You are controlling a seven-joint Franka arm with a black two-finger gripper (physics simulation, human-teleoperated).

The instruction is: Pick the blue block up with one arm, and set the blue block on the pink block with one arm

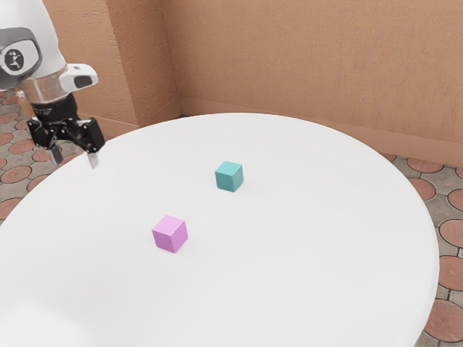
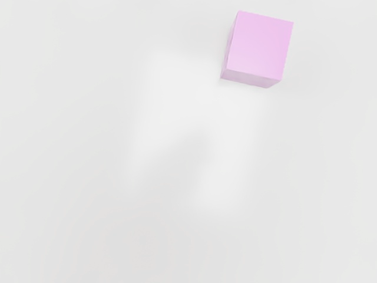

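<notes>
A blue-green block [image 1: 228, 176] rests on the round white table [image 1: 304, 275], near its middle. A pink block [image 1: 170, 233] sits on the table closer to the front, apart from the blue one, and it appears again in the wrist view as the pink block [image 2: 258, 49] on bare white tabletop. My black gripper [image 1: 74, 155] hangs above the table's edge at the exterior view's left, well away from both blocks. Its fingers [image 1: 92, 158] stand apart with nothing between them, so it is open.
Tan walls [image 1: 311, 58] stand behind the table, with a corner pillar at the back left. A floor of red paving stones [image 1: 441, 238] surrounds the table. The tabletop [image 2: 118, 177] around the blocks is plain white.
</notes>
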